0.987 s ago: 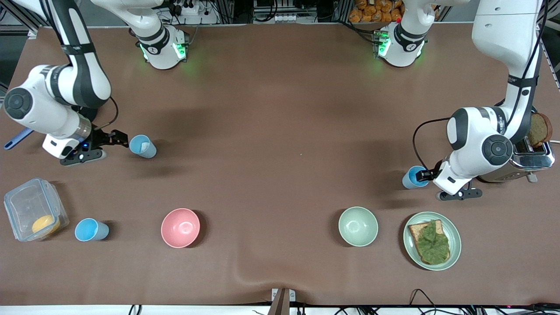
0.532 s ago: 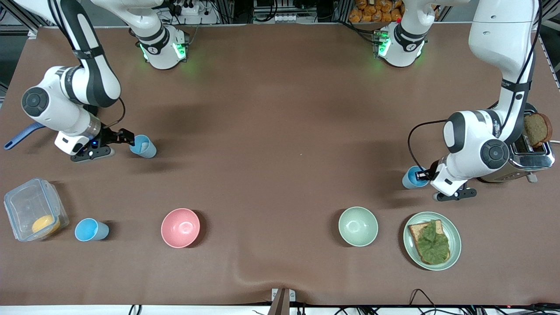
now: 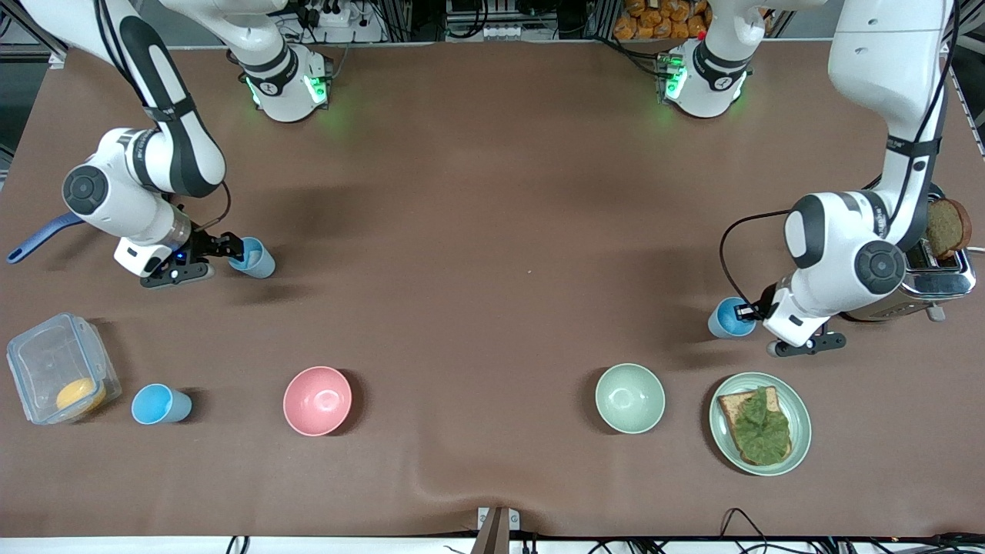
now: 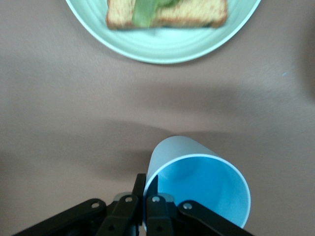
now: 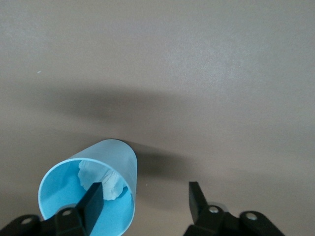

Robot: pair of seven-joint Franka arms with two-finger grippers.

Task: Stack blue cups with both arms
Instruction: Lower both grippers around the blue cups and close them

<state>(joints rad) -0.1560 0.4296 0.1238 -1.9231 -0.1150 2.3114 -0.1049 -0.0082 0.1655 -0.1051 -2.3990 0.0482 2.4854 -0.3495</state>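
A pale blue cup [image 3: 254,258] with crumpled white paper inside stands toward the right arm's end of the table. My right gripper [image 3: 234,248] is open at its rim. In the right wrist view one finger [image 5: 93,199] is inside the cup [image 5: 110,157], the other outside, with the gripper [image 5: 145,199] straddling the wall. My left gripper [image 3: 745,312] is shut on the rim of a brighter blue cup [image 3: 726,318] beside the toaster. The left wrist view shows the gripper [image 4: 146,191] pinching the cup's [image 4: 197,182] wall. A third blue cup [image 3: 160,405] stands apart, nearer the camera.
A pink bowl [image 3: 317,400] and a pale green bowl [image 3: 629,398] stand nearer the camera. A green plate [image 3: 800,427] with toast and lettuce lies near the left gripper. There is a toaster [image 3: 935,278] holding bread, a clear container [image 3: 54,362] and a blue handle [image 3: 35,238].
My right gripper has moved up to the pale blue cup, and one finger now reaches over its rim. My left gripper, shut on its cup, has barely shifted.
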